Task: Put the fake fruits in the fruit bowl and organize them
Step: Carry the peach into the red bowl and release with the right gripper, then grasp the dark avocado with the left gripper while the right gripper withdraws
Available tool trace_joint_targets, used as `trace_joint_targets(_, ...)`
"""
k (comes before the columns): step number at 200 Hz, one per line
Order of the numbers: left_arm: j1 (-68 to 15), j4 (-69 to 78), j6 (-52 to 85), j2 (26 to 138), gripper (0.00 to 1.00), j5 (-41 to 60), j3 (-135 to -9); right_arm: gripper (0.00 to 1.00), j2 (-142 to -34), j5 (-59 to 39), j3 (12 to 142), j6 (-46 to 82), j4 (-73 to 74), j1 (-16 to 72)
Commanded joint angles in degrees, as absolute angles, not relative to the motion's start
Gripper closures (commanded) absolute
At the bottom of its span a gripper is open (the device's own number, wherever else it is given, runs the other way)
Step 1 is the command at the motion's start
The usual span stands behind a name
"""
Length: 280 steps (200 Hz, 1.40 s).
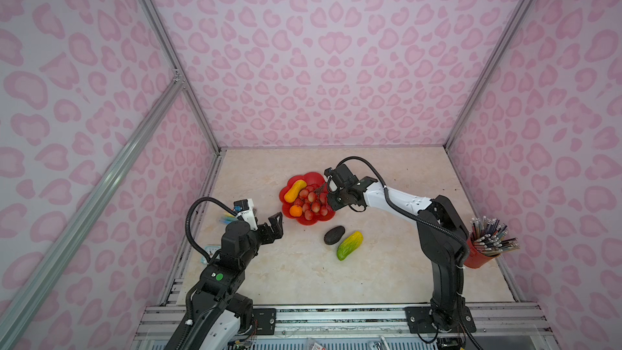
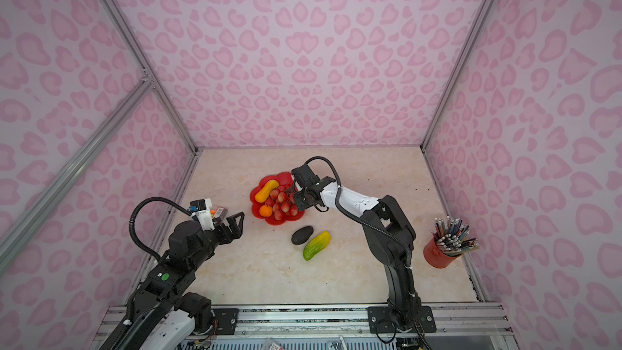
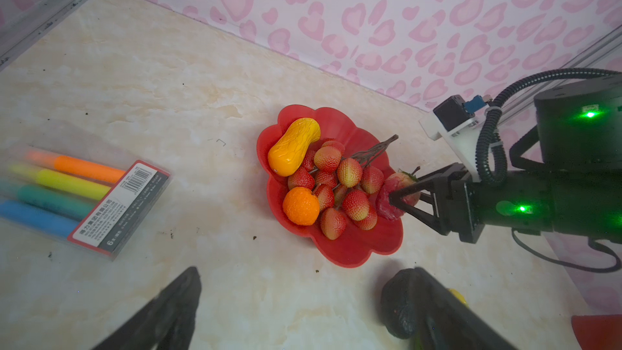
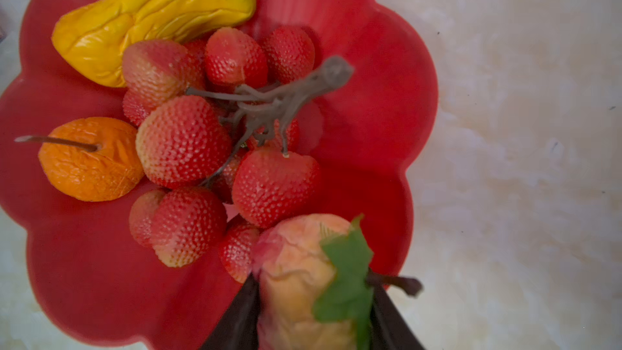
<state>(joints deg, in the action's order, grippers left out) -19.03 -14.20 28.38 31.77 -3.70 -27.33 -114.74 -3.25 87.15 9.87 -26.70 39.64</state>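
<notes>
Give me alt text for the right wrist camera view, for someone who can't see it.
A pink-red apple sits between the fingers of the right gripper at the rim of the red scalloped fruit bowl, which holds a red lychee bunch, an orange and a yellow-orange oblong fruit.

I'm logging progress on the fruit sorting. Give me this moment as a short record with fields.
dish: fruit bowl, red, scalloped rim
in dish: yellow-orange oblong, lychee bunch, orange
on table: avocado and green-yellow oblong, side by side, outside the dish
right gripper: over the dish's edge, apple between its jaws; gripped or released, unclear
left gripper: open, empty, apart from the dish
clutter: marker pack, pencil cup
</notes>
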Motion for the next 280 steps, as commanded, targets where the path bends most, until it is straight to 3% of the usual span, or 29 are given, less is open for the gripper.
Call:
trace_joint_targets(1, -18.9, -15.3, 27.5, 32.9, 0.03, -2.1, -28.4, 0.41, -113.8, -2.5, 86.9, 10.3, -27.6, 39.6)
trace_joint_targets(32, -18.9, -15.2, 26.6, 36.2, 0.08, 1.9, -30.1, 0.31, -108.1, -1.7, 85.6, 12.4, -25.3, 38.8)
trace_joint_targets(75, -20.5, -14.5, 24.5, 43.2, 0.17, 9.2, -33.1, 0.2, -92.6, 0.2, 70.5, 19.7, -15.4, 36.4)
trace_joint_targets(121, -32.6, -15.0, 19.2, 51.9, 0.2, 0.9, -37.1, 0.06, -74.8, 6.5, 50.8, 26.3, -4.4, 34.2)
trace_joint_targets(182, -43.8, -17.5, 11.7, 68.2, 0.26, -4.6, -45.4, 0.04, -60.0, 5.2, 38.0, 31.4, -0.9, 27.0)
trace_joint_targets(280, -51.3, -20.2, 10.0, 88.9, 0.3, -10.5, -55.8, 0.04, -57.4, 4.2, 35.7, 31.9, -1.5, 24.8)
